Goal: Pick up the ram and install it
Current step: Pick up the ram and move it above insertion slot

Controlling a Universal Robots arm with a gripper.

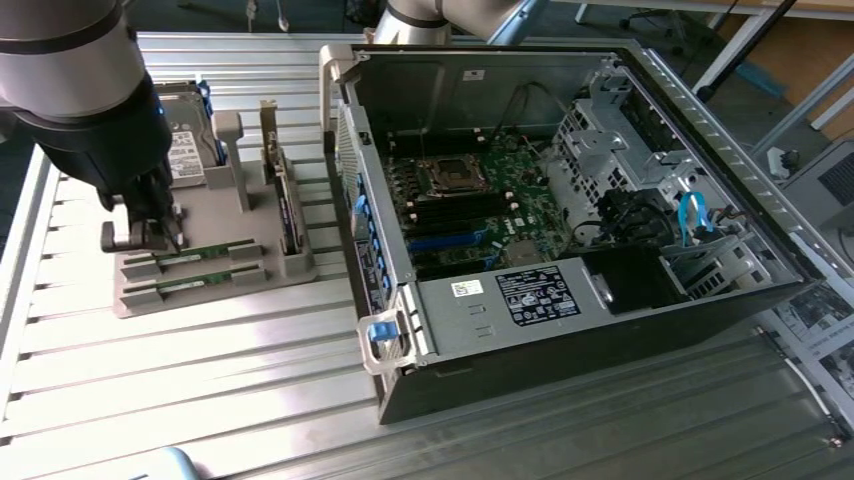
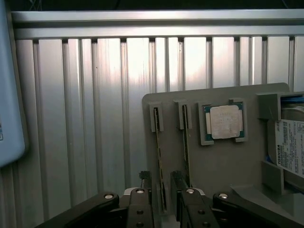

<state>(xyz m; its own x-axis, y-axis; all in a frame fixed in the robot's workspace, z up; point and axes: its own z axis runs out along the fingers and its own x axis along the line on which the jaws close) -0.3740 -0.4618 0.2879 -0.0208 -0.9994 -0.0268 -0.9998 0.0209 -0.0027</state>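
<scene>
The gripper [image 2: 160, 176], black with two blunt fingers [image 2: 145, 190], hung low over a flat grey plastic holder tray [image 2: 218, 166]. It was released, not clenched. Its jaws stood spread, one finger on each side of the ram [image 2: 160, 142], with a thin gap on either side.

The ram, a long, narrow green circuit-board stick, stood on its edge in the tray's outermost slot and had not been lifted. A second green stick [image 2: 186, 142] of the same shape stood parallel in the tray's next slot inward. Further in, a square silver processor chip [image 2: 224, 122] lay flat in a shallow pocket of the tray. At the tray's opposite end a large silver hard drive [image 2: 290, 142] with a white label was held between grey posts. In the exterior view a dark circuit card [image 1: 283, 205] stood upright in the tray, on the side nearest the computer.

The tray rested on a ribbed aluminium table [image 1: 200, 380]. An open black computer case [image 1: 427, 80] lay on its side just beside the tray, on the exterior view's right. The green motherboard [image 1: 481, 190] inside it was exposed. The grey robot arm [image 1: 80, 90] reached down to the tray from above, at the end away from the case. A pale blue rounded object [image 2: 9, 95] sat well apart from the tray across the table, but I could not tell what it was.
</scene>
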